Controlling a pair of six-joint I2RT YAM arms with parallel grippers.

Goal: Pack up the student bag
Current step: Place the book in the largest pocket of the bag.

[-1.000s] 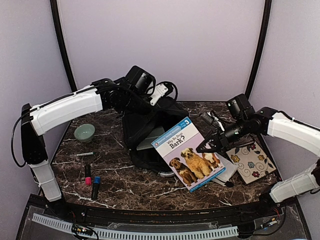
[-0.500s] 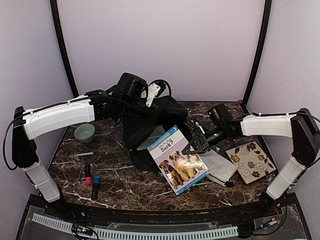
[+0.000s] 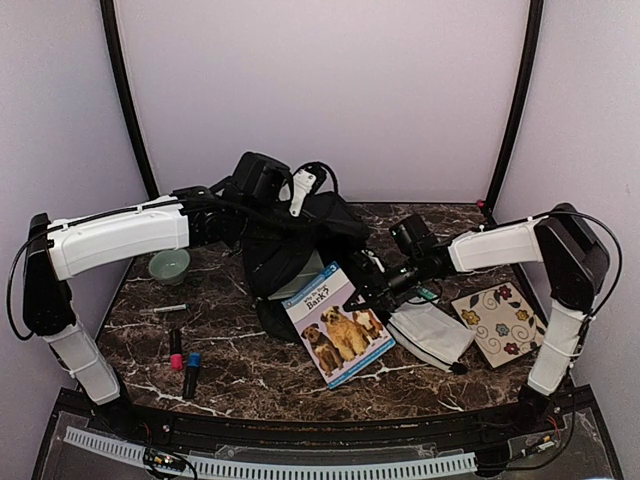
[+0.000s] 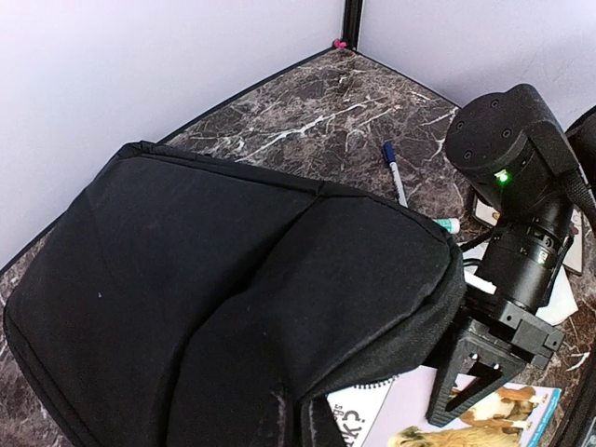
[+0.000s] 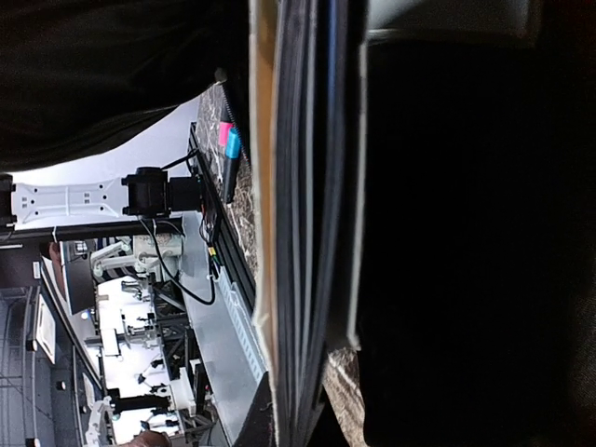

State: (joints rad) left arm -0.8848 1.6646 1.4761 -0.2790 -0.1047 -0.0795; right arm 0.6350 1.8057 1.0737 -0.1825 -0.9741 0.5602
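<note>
Student bag [image 3: 275,260] mid-table, mouth toward 5 o'clock; right gripper [image 3: 375,297] clamped on book [image 3: 340,335], loading apparently under way; left gripper [image 3: 290,205] grip hidden; next, probably push toward 10 o'clock.

The bag [image 3: 285,255] slumps at the back middle of the table [image 3: 250,375]. The left gripper [image 3: 300,192] is at its top, and whether it grips cannot be told. The right gripper [image 3: 372,298] pinches the right edge of the book [image 3: 335,328], whose upper end meets the bag. A pouch [image 3: 432,335] lies just right of the book, and a bowl [image 3: 169,265] sits left of the bag.
</note>
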